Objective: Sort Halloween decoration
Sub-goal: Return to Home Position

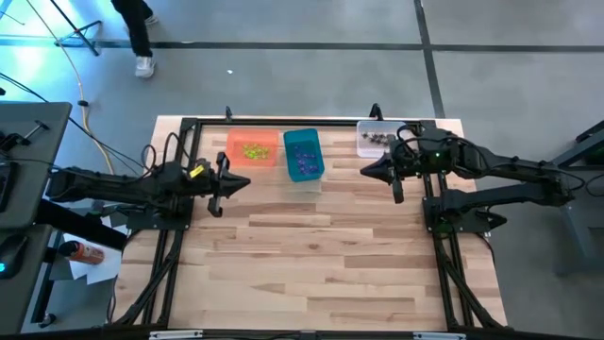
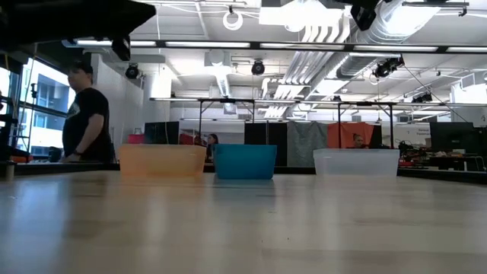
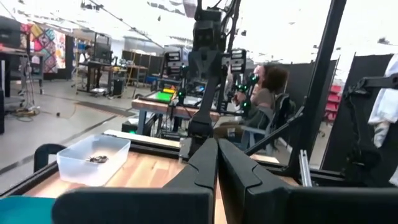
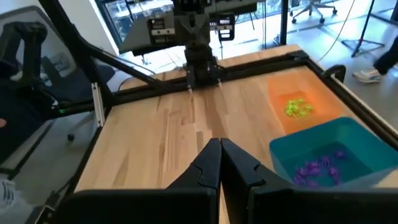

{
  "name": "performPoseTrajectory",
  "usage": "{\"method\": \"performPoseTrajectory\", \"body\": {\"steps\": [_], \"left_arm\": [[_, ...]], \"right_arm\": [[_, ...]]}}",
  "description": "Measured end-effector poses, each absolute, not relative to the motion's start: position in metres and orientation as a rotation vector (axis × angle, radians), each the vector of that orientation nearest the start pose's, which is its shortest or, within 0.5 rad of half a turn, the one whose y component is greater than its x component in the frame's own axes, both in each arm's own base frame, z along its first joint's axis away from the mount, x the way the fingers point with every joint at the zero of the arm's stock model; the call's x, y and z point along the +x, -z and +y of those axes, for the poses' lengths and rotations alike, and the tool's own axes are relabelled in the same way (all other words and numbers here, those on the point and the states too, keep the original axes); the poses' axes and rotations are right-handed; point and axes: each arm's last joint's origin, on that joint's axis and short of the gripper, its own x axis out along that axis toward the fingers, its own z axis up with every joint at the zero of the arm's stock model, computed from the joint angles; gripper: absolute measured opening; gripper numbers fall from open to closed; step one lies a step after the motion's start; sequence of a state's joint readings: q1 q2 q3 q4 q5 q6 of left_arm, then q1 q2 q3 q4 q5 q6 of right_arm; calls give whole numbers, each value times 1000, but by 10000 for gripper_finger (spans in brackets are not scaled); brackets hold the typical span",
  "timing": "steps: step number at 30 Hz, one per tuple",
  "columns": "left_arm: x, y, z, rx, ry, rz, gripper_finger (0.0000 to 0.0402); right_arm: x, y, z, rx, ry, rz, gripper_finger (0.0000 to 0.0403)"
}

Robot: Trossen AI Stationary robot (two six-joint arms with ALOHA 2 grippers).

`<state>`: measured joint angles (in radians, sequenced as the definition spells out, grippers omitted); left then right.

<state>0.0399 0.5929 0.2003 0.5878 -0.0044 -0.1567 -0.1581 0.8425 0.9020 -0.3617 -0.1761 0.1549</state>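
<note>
The decorations lie sorted in three bins at the table's far edge. Yellow-green trinkets (image 1: 255, 150) lie in the orange bin (image 1: 252, 148), purple ones (image 1: 303, 161) in the teal bin (image 1: 303, 155), dark ones (image 1: 377, 139) in the clear bin (image 1: 375, 140). The right wrist view shows the yellow-green trinkets (image 4: 298, 107) and the purple trinkets (image 4: 320, 168). The left wrist view shows the dark trinkets (image 3: 97, 159) in the clear bin. My left gripper (image 1: 247, 181) hovers shut just near of the orange bin. My right gripper (image 1: 364, 171) hovers shut near the clear bin. Both hold nothing.
The bins stand in a row in the low view: orange (image 2: 161, 160), teal (image 2: 245, 161), clear (image 2: 356, 162). A black frame rail (image 1: 283, 120) runs along the table's far edge. A person (image 2: 85, 114) stands beyond the table. Bare wood (image 1: 311, 255) fills the middle and near part.
</note>
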Motion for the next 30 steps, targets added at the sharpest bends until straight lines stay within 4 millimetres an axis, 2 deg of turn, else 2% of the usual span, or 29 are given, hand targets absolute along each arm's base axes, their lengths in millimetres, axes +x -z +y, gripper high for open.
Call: {"method": "performPoseTrajectory", "body": {"steps": [10, 21, 30], "left_arm": [[124, -195, 5, -224, -13, -275, 0], [123, -190, 5, -260, -12, -219, 0], [124, -182, 5, -283, -22, -132, 0]], "right_arm": [[173, -338, -22, 219, 13, 386, 0], [172, -340, -21, 221, -7, 377, 0], [138, -345, -15, 152, -56, 382, 0]]}}
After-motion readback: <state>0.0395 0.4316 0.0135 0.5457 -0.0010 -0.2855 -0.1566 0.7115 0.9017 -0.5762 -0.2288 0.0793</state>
